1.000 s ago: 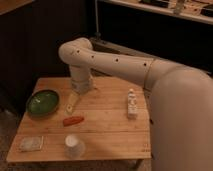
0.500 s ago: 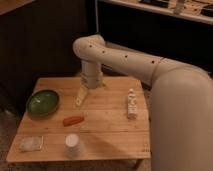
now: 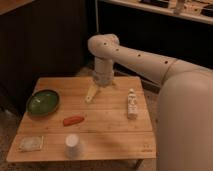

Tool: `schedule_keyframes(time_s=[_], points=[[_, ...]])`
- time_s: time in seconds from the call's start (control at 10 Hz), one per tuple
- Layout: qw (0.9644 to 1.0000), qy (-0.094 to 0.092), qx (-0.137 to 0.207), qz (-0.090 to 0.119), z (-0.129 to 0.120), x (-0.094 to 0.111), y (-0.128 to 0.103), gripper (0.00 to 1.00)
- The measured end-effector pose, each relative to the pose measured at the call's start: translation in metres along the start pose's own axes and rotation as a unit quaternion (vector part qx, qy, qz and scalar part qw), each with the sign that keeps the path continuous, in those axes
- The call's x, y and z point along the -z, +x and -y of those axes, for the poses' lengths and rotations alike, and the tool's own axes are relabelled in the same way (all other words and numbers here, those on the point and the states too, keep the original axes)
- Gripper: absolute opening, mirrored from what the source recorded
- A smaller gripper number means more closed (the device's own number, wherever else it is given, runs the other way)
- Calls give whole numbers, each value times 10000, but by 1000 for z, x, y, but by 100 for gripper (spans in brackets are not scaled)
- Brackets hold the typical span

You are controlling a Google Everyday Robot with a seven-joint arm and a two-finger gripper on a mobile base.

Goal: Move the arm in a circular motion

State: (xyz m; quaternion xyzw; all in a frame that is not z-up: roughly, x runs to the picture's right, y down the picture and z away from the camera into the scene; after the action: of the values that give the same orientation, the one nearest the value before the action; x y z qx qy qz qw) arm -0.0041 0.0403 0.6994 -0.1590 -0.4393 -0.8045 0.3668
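Observation:
The cream-white arm (image 3: 145, 60) reaches in from the right, its thick tubes dotted with small dark holes. It bends at a rounded joint (image 3: 102, 45) and points down over the far middle of the wooden table (image 3: 110, 112). The gripper (image 3: 91, 95) is the yellowish flat tip, hanging well above the tabletop, between the green bowl and the white bottle.
On the table are a green bowl (image 3: 43, 102) at the left, an orange-red carrot-like item (image 3: 73, 120), a white cup (image 3: 72, 145) near the front edge, a pale packet (image 3: 31, 144) at the front left and a lying white bottle (image 3: 132, 104) at the right. Dark cabinets stand behind.
The arm's bent joint and the tip have swung to the right and toward the table's far side, away from the green bowl. The objects on the table have not moved.

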Motion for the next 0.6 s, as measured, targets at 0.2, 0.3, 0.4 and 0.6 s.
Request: schedule_keyframes(time_s=[0.2, 0.3, 0.4, 0.6], points=[[9999, 126, -82, -50, -5, -1, -19, 100], [9998, 163, -85, -68, -7, -1, -19, 100], [9998, 191, -78, -84, -9, -1, -21, 100], [9997, 216, -97, -112, -16, -2, -41, 100]])
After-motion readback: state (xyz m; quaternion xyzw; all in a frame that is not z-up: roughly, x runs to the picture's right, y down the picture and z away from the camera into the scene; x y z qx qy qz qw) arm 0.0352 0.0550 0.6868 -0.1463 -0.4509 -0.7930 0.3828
